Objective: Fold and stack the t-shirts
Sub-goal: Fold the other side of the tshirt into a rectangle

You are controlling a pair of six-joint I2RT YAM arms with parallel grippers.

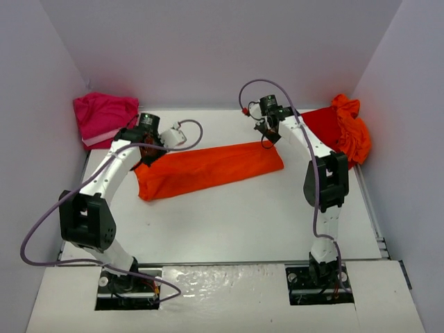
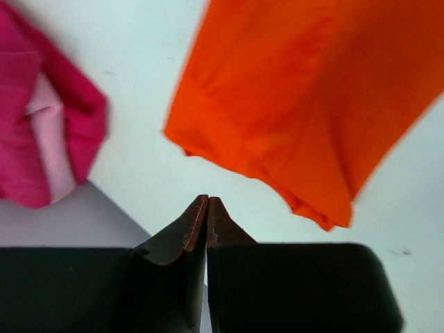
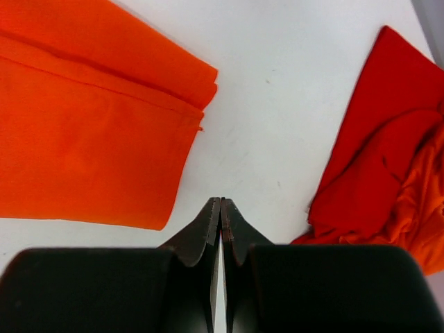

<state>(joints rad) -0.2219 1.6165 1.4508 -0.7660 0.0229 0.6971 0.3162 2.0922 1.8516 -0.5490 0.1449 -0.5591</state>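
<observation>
Two black claws fill the foreground of the wrist views: the left claw point(image 2: 207, 201) and the right claw point(image 3: 220, 202) are each seen with fingers pressed together on nothing, over bare white bench point(image 1: 243, 215). One orange t-shirt point(image 1: 208, 168) is laid across the middle of the bench, its ends near the two claws, folded lengthwise into a long band with layered edges showing at both ends. That fold is judged done; the crosswise folds and the stacking are judged left. One pink pile point(image 1: 104, 118) is set at the far left corner, with a paler layer showing in it, so more than one garment may be counted there. At the far right, one crumpled heap point(image 1: 340, 128) is seen, apparently one red and one orange garment, not yet folded.
</observation>
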